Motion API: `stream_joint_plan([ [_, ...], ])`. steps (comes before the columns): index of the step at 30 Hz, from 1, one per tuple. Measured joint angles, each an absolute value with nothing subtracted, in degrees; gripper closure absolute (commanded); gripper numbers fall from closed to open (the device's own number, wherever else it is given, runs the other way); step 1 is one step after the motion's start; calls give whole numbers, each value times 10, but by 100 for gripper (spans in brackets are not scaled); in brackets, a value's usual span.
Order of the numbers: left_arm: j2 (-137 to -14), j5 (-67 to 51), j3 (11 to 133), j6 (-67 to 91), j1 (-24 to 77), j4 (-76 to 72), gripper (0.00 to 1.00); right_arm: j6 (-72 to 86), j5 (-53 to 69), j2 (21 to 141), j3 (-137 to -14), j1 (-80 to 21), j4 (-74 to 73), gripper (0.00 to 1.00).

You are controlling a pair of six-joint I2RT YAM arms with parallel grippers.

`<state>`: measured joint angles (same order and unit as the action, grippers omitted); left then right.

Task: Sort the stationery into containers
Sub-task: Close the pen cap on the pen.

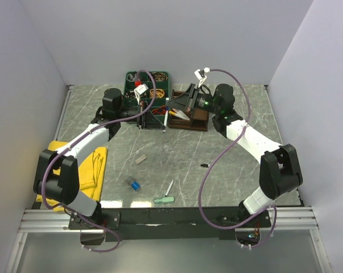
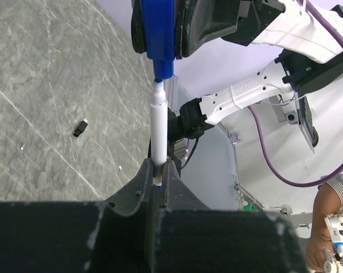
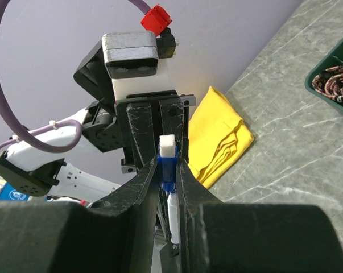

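My left gripper [image 2: 158, 165] is shut on the lower end of a white marker [image 2: 158, 128]. My right gripper [image 3: 170, 162] is shut on the marker's blue cap [image 3: 169, 169], which sits at the marker's tip [image 2: 161, 40]. The white barrel [image 3: 174, 213] runs down to the left gripper's fingers. In the top view both grippers meet over the marker [image 1: 166, 118], just in front of the dark brown organiser [image 1: 199, 120] at the back centre; the left gripper [image 1: 151, 118] is left of it and the right gripper [image 1: 182, 108] is right of it. Pens stand in the organiser.
A green tray [image 1: 160, 77] of rubber bands stands to the left of the organiser. A yellow cloth [image 1: 91, 165] lies at the left. Loose on the table are a grey bit [image 1: 140, 160], a small black bit [image 1: 205, 165], a blue piece [image 1: 133, 183], a white pen [image 1: 169, 186] and a mint piece [image 1: 164, 199].
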<state>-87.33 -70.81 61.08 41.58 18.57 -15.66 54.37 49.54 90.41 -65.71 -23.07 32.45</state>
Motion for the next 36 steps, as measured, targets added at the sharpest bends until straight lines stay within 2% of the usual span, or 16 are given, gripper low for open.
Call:
stream_joint_plan([
  [22, -884, -701, 619, 432, 162, -177, 99, 539, 459, 915, -664, -243, 300, 100],
  [36, -937, -712, 695, 453, 159, -178, 99, 507, 332, 881, -655, -254, 277, 100],
])
